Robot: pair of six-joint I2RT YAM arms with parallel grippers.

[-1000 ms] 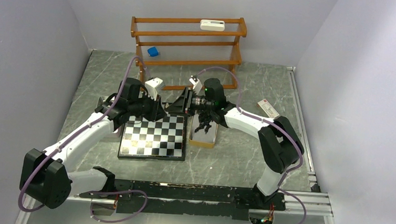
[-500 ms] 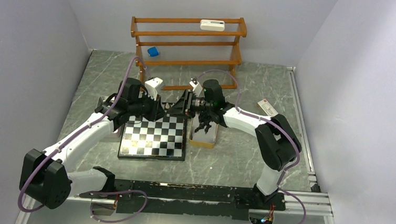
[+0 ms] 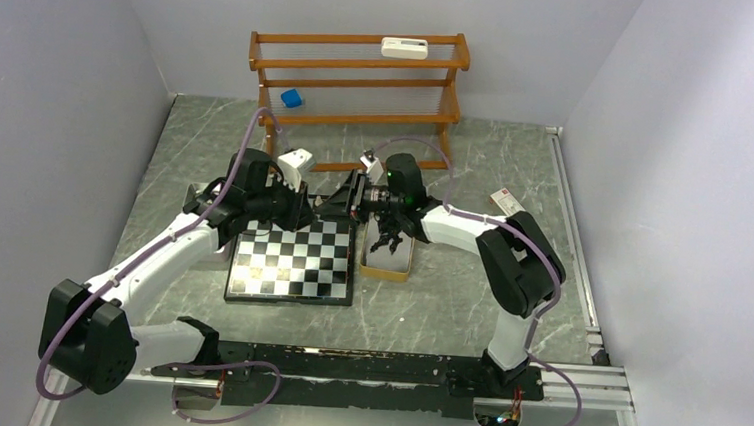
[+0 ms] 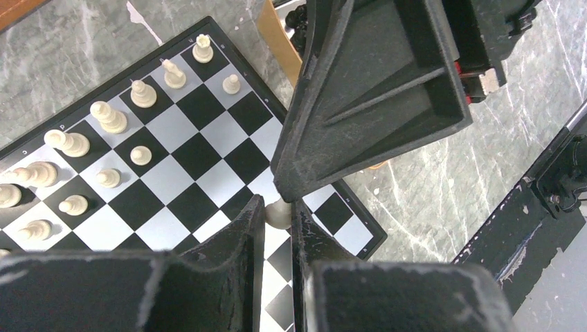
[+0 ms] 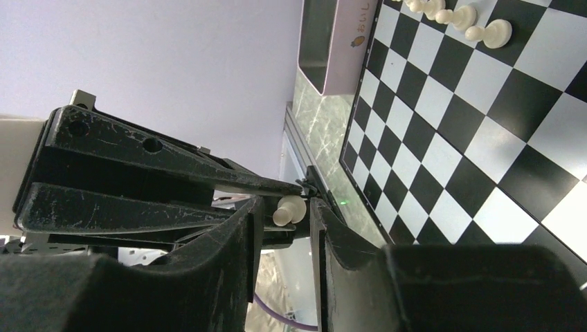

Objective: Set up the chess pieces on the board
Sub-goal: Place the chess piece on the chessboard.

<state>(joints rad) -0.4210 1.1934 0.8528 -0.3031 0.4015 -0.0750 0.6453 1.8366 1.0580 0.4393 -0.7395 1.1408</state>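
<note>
The board (image 3: pixel 294 267) lies in the middle of the table. Several cream chess pieces (image 4: pixel 107 117) stand on its far rows, also in the right wrist view (image 5: pixel 477 24). Black pieces (image 3: pixel 387 236) sit in a tan tray (image 3: pixel 386 266) right of the board. My left gripper (image 4: pixel 277 207) is shut on a cream pawn (image 4: pixel 279 213) above the board's far right corner. My right gripper (image 5: pixel 285 207) faces it, open, with its fingers on either side of the same pawn (image 5: pixel 289 209). The two grippers meet tip to tip (image 3: pixel 325 207).
A wooden rack (image 3: pixel 357 76) at the back holds a blue cube (image 3: pixel 291 98) and a white device (image 3: pixel 405 47). A white flat item (image 3: pixel 510 204) lies to the right. A pale tray (image 5: pixel 336 41) sits left of the board. A black rail (image 3: pixel 372 368) runs along the near edge.
The right arm's elbow has swung slightly left and its gripper has edged towards the left gripper. The left arm has barely moved and still holds the pawn.
</note>
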